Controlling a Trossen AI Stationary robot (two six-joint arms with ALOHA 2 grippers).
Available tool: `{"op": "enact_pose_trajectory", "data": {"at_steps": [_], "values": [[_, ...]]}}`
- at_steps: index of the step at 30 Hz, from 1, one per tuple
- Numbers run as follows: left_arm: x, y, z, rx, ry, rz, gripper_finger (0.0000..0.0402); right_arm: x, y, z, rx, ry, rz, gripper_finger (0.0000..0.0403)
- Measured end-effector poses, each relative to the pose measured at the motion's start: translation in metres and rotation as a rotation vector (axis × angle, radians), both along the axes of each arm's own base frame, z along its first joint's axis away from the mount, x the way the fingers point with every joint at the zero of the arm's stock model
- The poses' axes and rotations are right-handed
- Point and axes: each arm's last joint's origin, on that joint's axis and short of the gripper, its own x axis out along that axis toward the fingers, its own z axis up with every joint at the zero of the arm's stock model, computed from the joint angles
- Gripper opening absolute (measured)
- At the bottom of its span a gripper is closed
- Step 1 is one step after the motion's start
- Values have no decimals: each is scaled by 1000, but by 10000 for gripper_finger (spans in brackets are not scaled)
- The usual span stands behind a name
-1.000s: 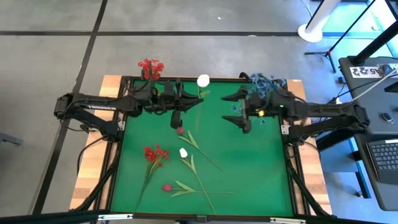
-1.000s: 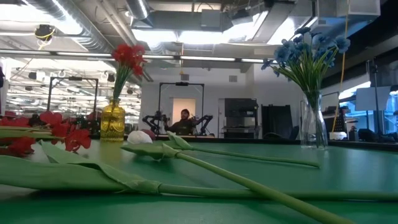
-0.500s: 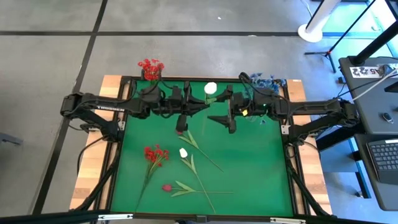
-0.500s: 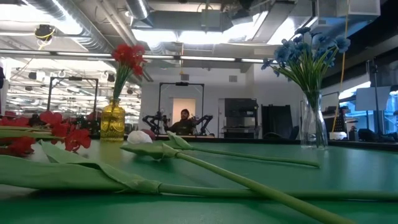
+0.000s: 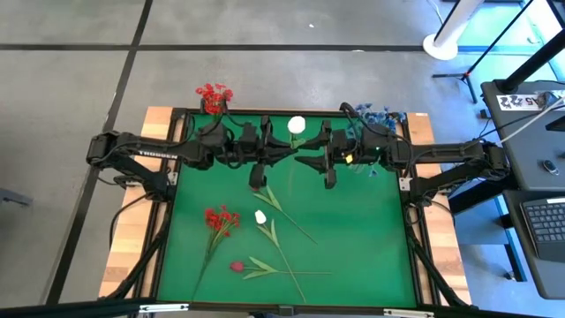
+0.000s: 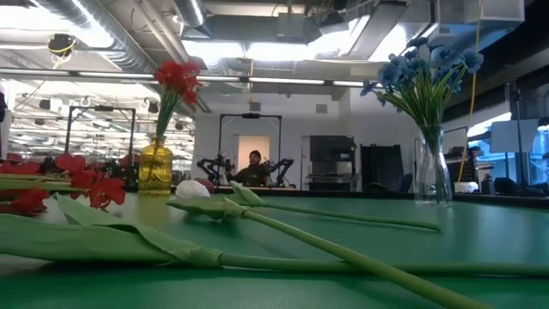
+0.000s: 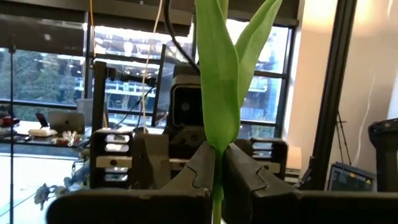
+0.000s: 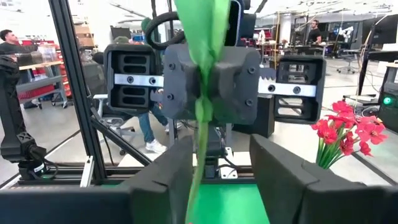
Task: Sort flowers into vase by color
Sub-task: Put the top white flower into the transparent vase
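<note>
Handover step, judged: left end effector (image 7: pixel 217 180) clamped tight on white tulip stem (image 7: pixel 219 93), held above the worktop (image 5: pixel 371 238) near its far edge. Right end effector (image 8: pixel 214 180) faces it, fingers partly apart either side of the stem, not gripping. Next: right closes, left lets go. Stem long axis upright, bud (image 5: pixel 297 124) topmost. Farther: yellow vase (image 5: pixel 213 97), clear vase (image 5: pixel 375 115).

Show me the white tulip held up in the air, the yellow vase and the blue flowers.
white tulip (image 5: pixel 297 124), high view, on the white bud.
yellow vase (image 6: pixel 155 168), low view, on the glass belly.
blue flowers (image 6: pixel 426 64), low view, on the blue cluster.
</note>
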Motion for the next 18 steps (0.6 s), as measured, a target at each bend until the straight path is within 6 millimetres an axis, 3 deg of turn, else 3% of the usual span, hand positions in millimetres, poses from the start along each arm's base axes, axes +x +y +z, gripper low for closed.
{"op": "enact_pose_trajectory", "data": {"at_steps": [9,18], "values": [[3,0,-1,2,-26,-2,10,0,0,0,6,1,0,140],[18,1,-16,0,-22,-1,11,0,0,-3,28,28,2,140]]}}
